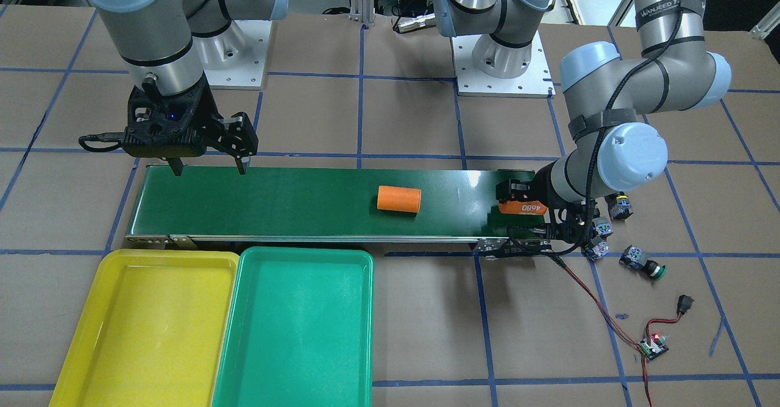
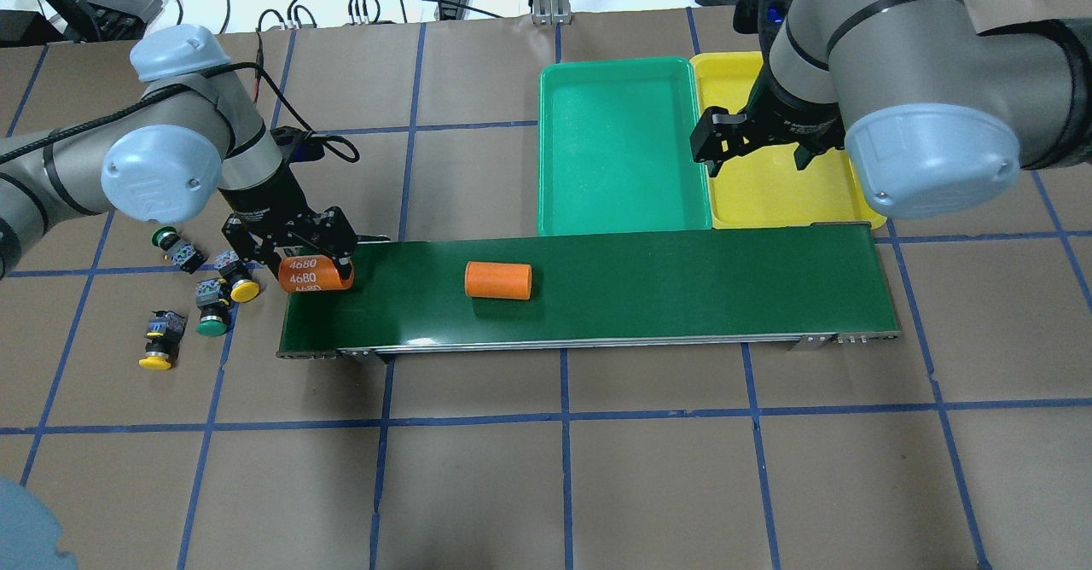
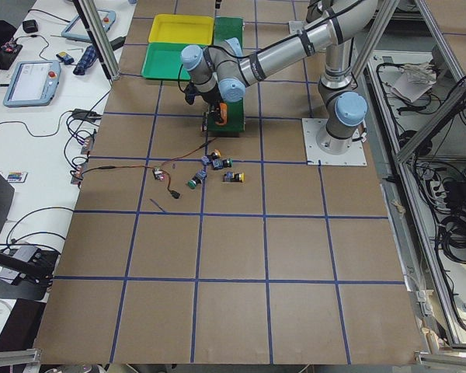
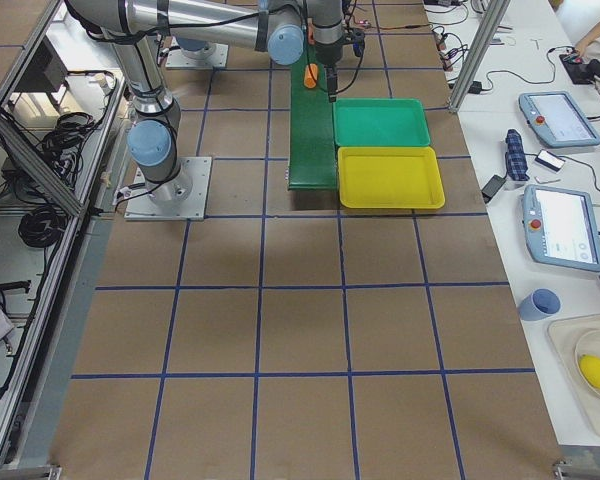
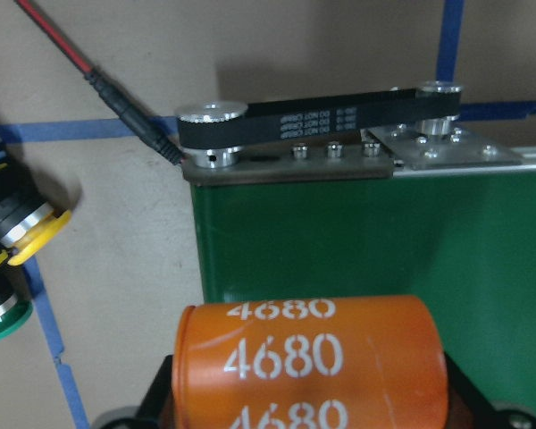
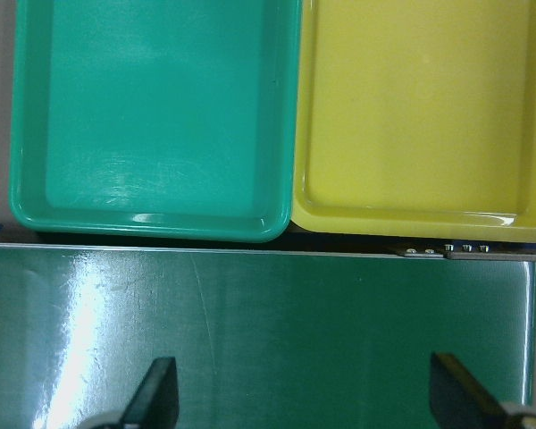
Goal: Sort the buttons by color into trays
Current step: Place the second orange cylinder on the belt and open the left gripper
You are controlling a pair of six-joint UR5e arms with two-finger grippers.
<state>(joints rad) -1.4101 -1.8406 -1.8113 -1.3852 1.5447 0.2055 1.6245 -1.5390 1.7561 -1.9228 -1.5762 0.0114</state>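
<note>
- The left arm [image 2: 162, 169] comes in from the overhead view's left edge, bent at the elbow, with its forearm angled down.
- Its wrist is turned so that the left gripper [image 2: 316, 276] points downward and sits low.
- The left gripper's jaws are clamped on an orange cylinder marked 4680 [image 2: 314, 274], one finger on each side. In the left wrist view the cylinder fills the space between them.
- The right arm [image 2: 930, 152] enters from the overhead view's right, its large elbow joint held high and its forearm reaching forward.
- The right gripper [image 1: 210, 168] hangs raised with its fingers [image 6: 156, 393] pointing straight down.
- Its jaws stand wide apart and hold nothing.
</note>
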